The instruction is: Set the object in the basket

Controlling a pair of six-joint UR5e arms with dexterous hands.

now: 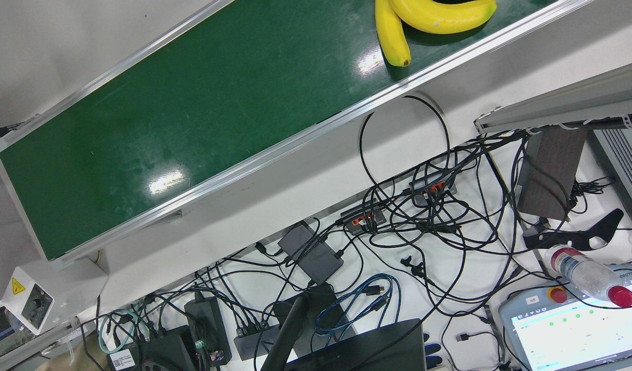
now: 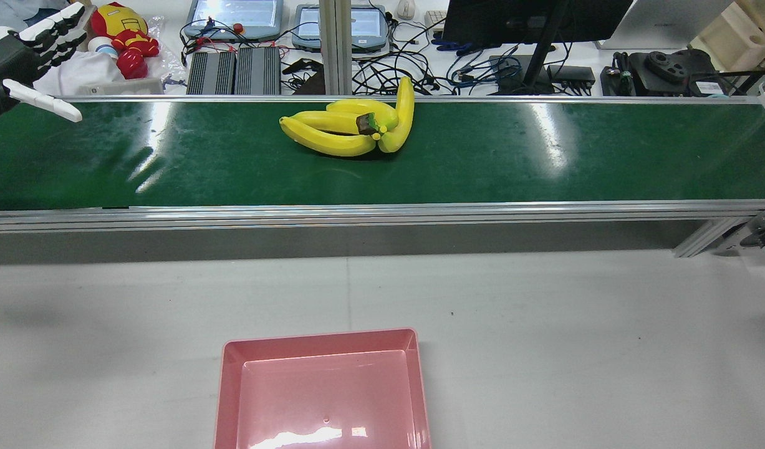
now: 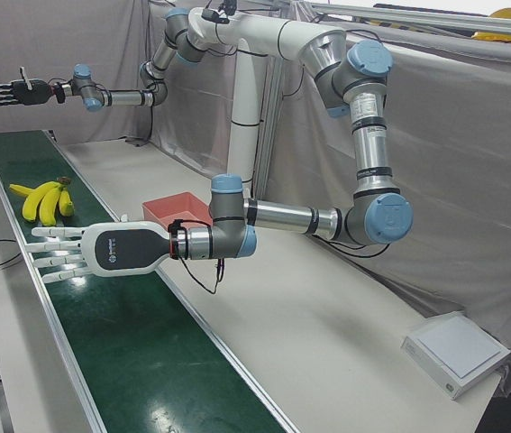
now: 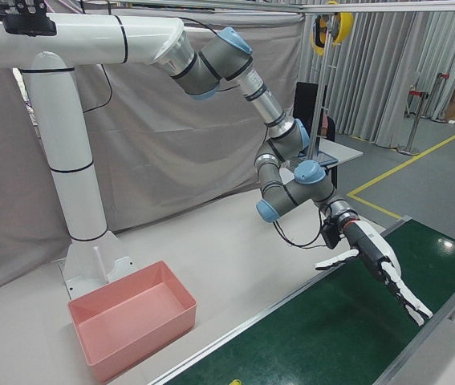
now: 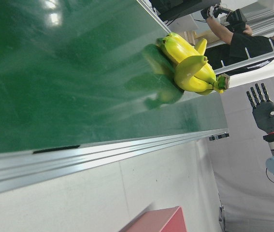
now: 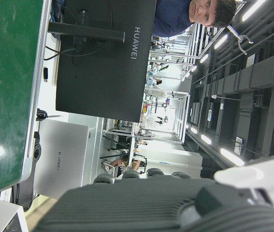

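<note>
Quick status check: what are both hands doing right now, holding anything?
Left hand: open, fingers spread flat above the belt, holding nothing.
Right hand: open, fingers spread, holding nothing.
Bananas lie untouched on the belt.

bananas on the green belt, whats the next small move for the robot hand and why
Probably ease the left robot hand along the belt toward the bananas, keeping it open. The bunch lies untouched mid-belt, the pink basket is empty, and both hands are open. The left looks closer to the bunch than the right robot hand, raised at the far end.
</note>
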